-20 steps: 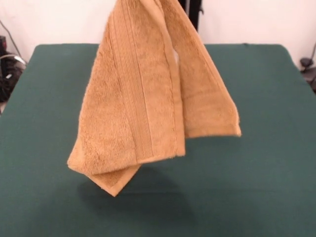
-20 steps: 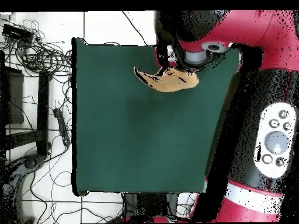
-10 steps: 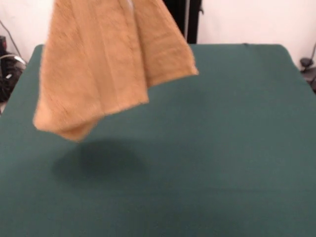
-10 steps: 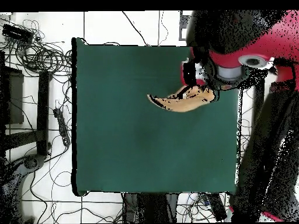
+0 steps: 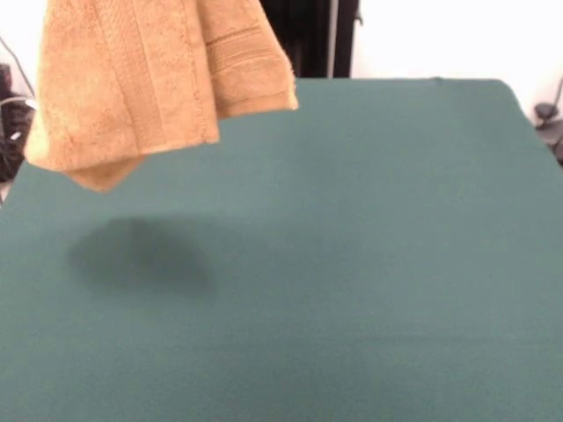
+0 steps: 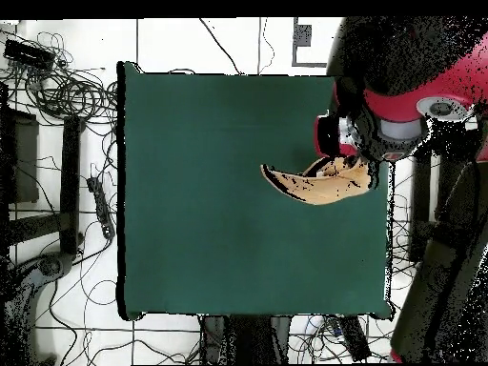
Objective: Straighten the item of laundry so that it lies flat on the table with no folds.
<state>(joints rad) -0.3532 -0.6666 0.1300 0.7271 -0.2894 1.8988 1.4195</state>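
Towel hanging in the air above the green table.

Nearest the camera across the table, only bare cloth of the table (image 5: 369,290) with a soft shadow under the load. Farther back, at the upper left, the towel (image 5: 132,83) dangling in loose folds, ribbed bands showing, lowest corner clear of the surface. From overhead, same towel (image 6: 319,181) bunched beside one table edge, right under the red arm (image 6: 410,114). Gripper hidden by arm and cloth; pinched shut on the towel.
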